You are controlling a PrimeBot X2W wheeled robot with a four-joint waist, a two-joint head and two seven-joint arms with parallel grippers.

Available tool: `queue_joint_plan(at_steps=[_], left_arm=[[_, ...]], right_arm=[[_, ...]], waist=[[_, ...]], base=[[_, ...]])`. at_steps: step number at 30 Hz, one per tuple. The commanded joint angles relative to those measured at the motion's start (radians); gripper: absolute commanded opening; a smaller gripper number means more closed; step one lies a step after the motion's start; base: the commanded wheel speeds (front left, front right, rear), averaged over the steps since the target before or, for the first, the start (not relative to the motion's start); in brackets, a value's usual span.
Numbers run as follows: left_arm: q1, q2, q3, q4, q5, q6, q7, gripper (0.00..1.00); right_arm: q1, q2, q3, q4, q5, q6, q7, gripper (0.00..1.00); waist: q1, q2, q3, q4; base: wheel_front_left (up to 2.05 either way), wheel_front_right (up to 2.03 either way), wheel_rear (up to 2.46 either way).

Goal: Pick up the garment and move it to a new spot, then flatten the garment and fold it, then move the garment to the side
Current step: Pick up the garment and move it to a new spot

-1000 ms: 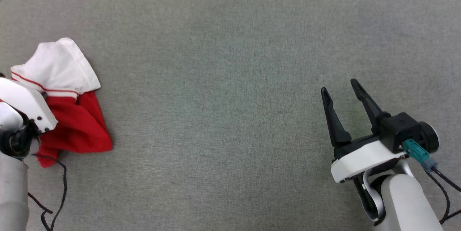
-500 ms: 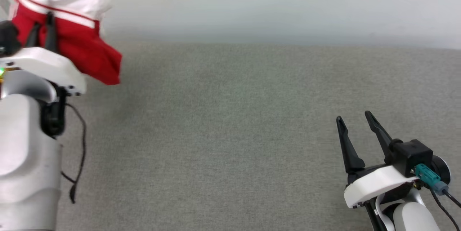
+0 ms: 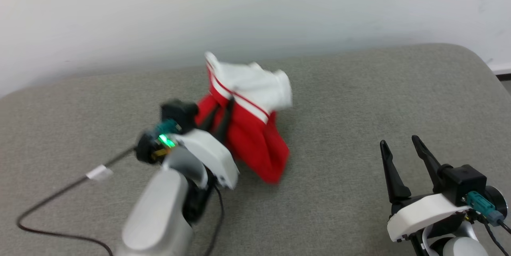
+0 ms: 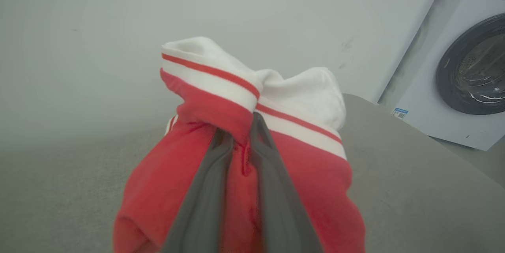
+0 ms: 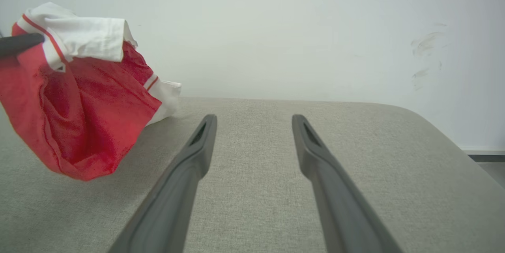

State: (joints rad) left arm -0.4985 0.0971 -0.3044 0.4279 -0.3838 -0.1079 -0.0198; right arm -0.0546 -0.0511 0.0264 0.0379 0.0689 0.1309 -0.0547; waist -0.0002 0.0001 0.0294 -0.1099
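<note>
Jaws of left gripper point(image 3: 224, 104) nearly pressed together, pinching red cloth of garment point(image 3: 255, 140) just below striped trim point(image 4: 213, 81). Jaws of right gripper point(image 3: 399, 142) spread wide, gripping nothing, raised well above near right part of grey padded surface point(image 3: 359, 100). Garment bunched, hanging from the pinch over middle of surface, toward far edge; white sleeve point(image 3: 255, 84) uppermost, red body drooping. Well apart from right gripper, to its left. Contact of lowest fold with surface: cannot tell. White wall point(image 3: 239, 8) beyond far edge; washing machine point(image 4: 465, 71) at far right.
</note>
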Motion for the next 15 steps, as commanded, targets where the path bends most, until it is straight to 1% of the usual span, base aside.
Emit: queue_joint_plan(at_steps=[1,6,7,8,9,12,15], left_arm=[[0.039,-0.009,-0.023,0.006,-0.019,-0.007,0.005,0.0],[0.168,-0.035,-0.153,0.041,-0.051,-0.016,0.002,0.0],[0.192,-0.038,-0.171,0.05,-0.06,-0.017,0.0,0.42],[0.209,-0.04,-0.192,0.058,-0.053,-0.015,-0.002,0.97],[0.223,-0.043,-0.21,0.065,-0.054,-0.016,-0.004,1.0],[0.237,-0.043,-0.242,0.067,-0.044,-0.008,-0.045,1.0],[0.219,-0.045,-0.255,0.04,-0.021,0.015,-0.112,1.0]], right_arm=[[0.011,0.001,0.004,-0.008,-0.001,0.0,0.003,1.0],[0.015,0.001,-0.001,-0.012,0.01,0.0,0.001,1.0],[0.015,0.001,-0.001,-0.012,0.013,0.0,0.0,1.0],[0.013,0.001,-0.002,-0.011,0.016,0.0,-0.003,1.0],[0.011,0.001,-0.002,-0.009,0.019,0.0,-0.004,1.0],[0.003,0.001,-0.005,-0.002,0.022,0.0,-0.01,1.0],[-0.001,0.001,-0.009,0.004,0.016,0.0,-0.014,1.0]], waist=[[0.0002,-0.0001,0.01,-0.022],[0.0002,-0.0001,0.031,-0.034],[0.0002,-0.0001,0.037,-0.035],[0.0002,-0.0001,0.042,-0.033],[0.0002,-0.0001,0.044,-0.032],[0.0002,-0.0001,0.05,-0.016],[0.0002,-0.0001,0.047,0.005]], base=[[0.0,0.0,0.0],[0.0,0.0,0.0],[0.0,0.0,0.0],[0.0,0.0,0.0],[0.0,0.0,0.0],[0.0,0.0,0.0],[0.0,0.0,0.0]])
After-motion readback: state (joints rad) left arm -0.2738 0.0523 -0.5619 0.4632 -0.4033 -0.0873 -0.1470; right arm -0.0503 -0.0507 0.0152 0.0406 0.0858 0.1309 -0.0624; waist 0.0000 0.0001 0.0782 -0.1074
